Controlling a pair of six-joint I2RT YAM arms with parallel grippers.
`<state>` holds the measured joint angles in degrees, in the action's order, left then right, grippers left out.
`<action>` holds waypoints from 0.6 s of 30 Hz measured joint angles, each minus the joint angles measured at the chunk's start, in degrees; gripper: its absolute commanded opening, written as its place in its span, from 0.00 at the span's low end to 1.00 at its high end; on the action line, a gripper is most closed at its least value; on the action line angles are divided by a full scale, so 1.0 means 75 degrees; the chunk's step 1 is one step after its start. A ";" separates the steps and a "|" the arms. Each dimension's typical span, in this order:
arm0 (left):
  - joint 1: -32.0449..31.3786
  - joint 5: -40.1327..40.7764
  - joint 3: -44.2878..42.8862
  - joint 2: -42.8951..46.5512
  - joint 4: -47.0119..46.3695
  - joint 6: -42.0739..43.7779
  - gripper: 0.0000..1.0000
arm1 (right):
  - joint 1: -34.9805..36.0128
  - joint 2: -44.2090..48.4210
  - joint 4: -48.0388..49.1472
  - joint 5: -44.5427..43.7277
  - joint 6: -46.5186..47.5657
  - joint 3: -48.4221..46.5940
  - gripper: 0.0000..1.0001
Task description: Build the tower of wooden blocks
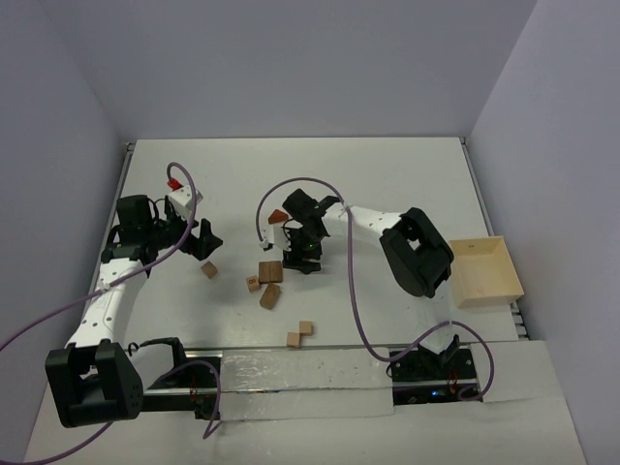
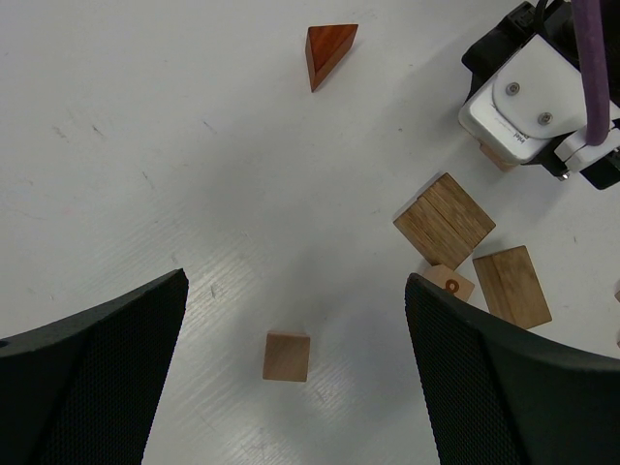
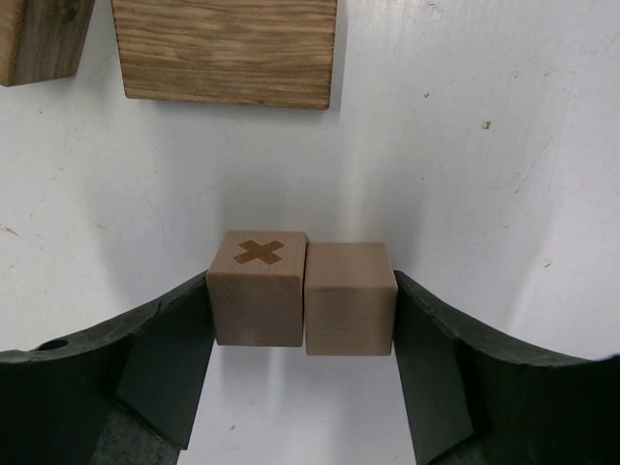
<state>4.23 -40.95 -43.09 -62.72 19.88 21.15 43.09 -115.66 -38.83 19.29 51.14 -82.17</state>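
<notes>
Left claw (image 2: 295,291) spread wide, tilted well off straight down; right claw (image 3: 302,320) facing down, mostly open

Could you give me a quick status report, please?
Left gripper open over a lone cube. Right gripper open around two cubes side by side. Blocks scattered, none visibly stacked.

The overhead view looks down from behind my bases over the counter (image 1: 387,174). My left wrist view faces down from higher up; my right wrist view sits close over two small cubes (image 3: 349,295). Both catch the oak block (image 2: 445,218)
</notes>
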 measured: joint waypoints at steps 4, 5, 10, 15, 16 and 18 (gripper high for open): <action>0.0000 0.0000 0.0000 0.0000 0.0000 0.0003 0.99 | 0.0000 -0.0003 -0.0009 -0.0012 0.0046 0.0000 0.87; 0.0000 0.0000 0.0000 -0.0005 0.0000 0.0003 0.99 | 0.0000 -0.0003 -0.0015 -0.0016 0.0046 -0.0002 0.88; 0.0000 0.0000 0.0000 -0.0023 -0.0002 0.0003 0.99 | 0.0000 -0.0006 -0.0043 -0.0023 0.0052 -0.0003 0.96; 0.0000 0.0002 0.0000 -0.0026 0.0000 0.0003 0.99 | 0.0000 -0.0006 -0.0055 -0.0010 0.0112 -0.0003 1.00; 0.0000 0.0003 0.0000 -0.0026 0.0000 0.0003 0.99 | 0.0000 -0.0006 -0.0055 0.0001 0.0113 -0.0003 1.00; 0.0000 0.0003 0.0000 -0.0026 0.0000 0.0003 0.99 | 0.0000 0.0001 -0.0056 0.0031 0.0110 -0.0003 1.00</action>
<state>4.23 -40.93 -43.09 -62.92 19.88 21.17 43.09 -115.65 -39.25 19.52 51.96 -82.19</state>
